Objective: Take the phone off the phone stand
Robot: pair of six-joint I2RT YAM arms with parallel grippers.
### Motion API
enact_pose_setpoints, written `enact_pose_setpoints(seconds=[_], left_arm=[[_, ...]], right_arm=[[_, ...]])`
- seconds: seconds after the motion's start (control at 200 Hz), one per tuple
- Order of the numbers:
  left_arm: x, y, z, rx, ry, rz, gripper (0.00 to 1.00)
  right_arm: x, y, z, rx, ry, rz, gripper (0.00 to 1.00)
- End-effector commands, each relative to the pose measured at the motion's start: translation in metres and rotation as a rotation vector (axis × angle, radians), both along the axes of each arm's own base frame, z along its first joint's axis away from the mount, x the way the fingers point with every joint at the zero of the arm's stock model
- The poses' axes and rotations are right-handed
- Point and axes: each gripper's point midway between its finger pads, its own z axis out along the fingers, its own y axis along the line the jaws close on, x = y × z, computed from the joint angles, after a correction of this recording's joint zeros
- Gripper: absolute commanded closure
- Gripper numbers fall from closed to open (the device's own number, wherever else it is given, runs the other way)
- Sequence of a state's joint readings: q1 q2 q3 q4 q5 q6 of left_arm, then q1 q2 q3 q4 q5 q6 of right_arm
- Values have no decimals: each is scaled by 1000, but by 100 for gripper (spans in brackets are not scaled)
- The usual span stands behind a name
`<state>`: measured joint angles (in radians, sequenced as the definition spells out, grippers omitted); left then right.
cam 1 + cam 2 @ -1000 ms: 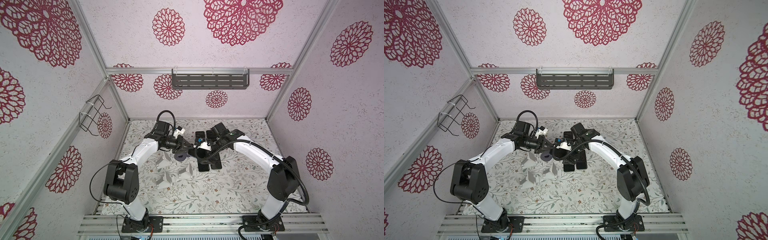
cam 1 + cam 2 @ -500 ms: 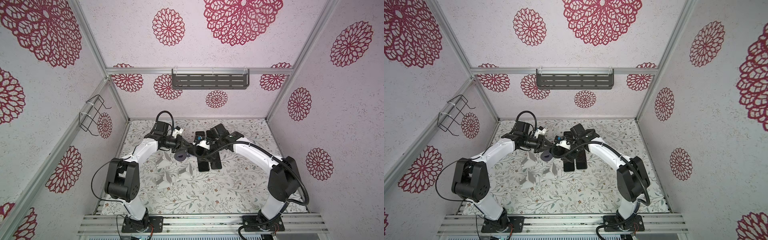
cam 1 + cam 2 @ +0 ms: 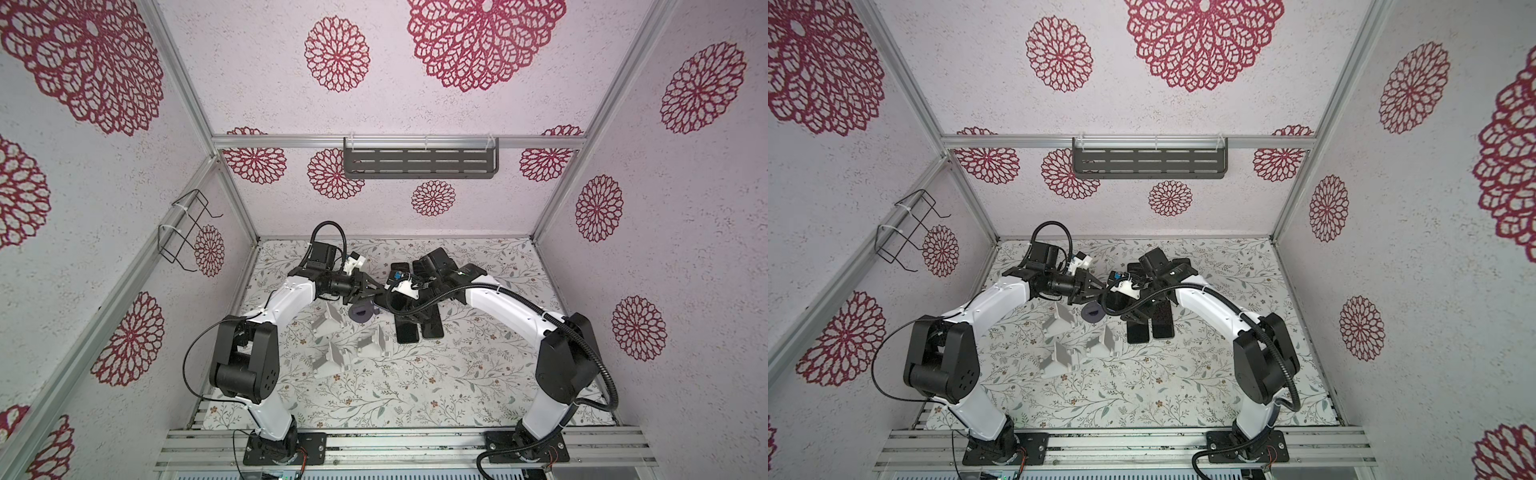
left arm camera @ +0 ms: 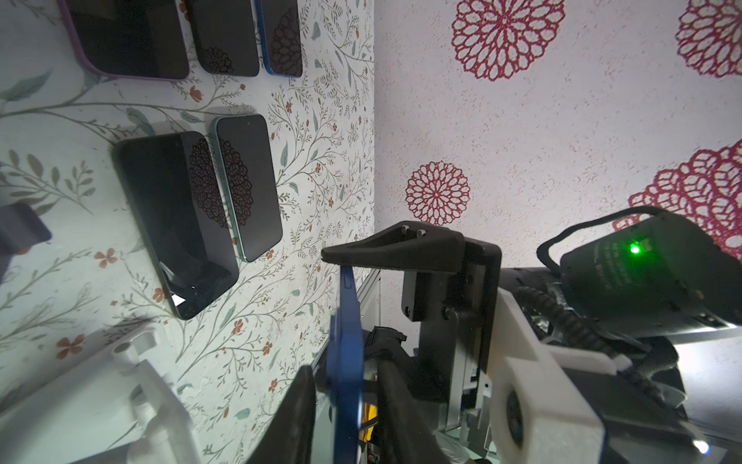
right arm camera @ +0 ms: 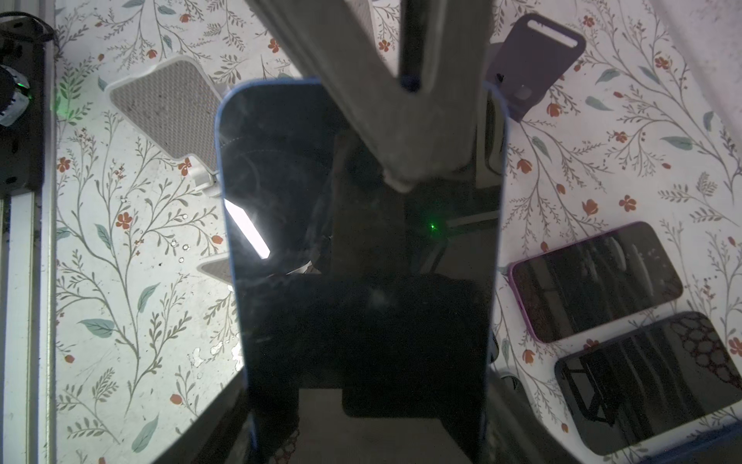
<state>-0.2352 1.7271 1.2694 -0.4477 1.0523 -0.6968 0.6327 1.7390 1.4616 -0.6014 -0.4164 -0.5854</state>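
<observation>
Pale walls with red flower medallions enclose a floral-print surface. Above it, two robot arms meet at a blue-cased phone, which is held in the air with its screen dark, clear of the purple phone stand nearby. The right end effector clasps the phone's long sides. The left end effector straddles one end, jaws slightly clear of it (released). Other phones lie flat, and white stands sit nearby. A motor label is too blurred to read.

A purple stand sits near two dark phones lying flat
</observation>
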Motion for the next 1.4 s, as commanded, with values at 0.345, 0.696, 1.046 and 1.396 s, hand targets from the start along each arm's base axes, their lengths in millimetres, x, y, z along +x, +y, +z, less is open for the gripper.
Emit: enact_pose_setpoints(seconds=[0.345,0.696,1.046,1.396], left_arm=[[18,28,14,17,-95,98,12],[33,55,18,64,-130,207,12],[34,59,22,67,-138,220,13],[33,62,27,63,-145,223,13]], right_arm=[[36,-50,43,82,-21,-389,100],[58,-153,2,-42,190,-1071,100],[60,-184,-64,-150,284,-1206,100],[67,-187,-112,-203,308,-1207,100]])
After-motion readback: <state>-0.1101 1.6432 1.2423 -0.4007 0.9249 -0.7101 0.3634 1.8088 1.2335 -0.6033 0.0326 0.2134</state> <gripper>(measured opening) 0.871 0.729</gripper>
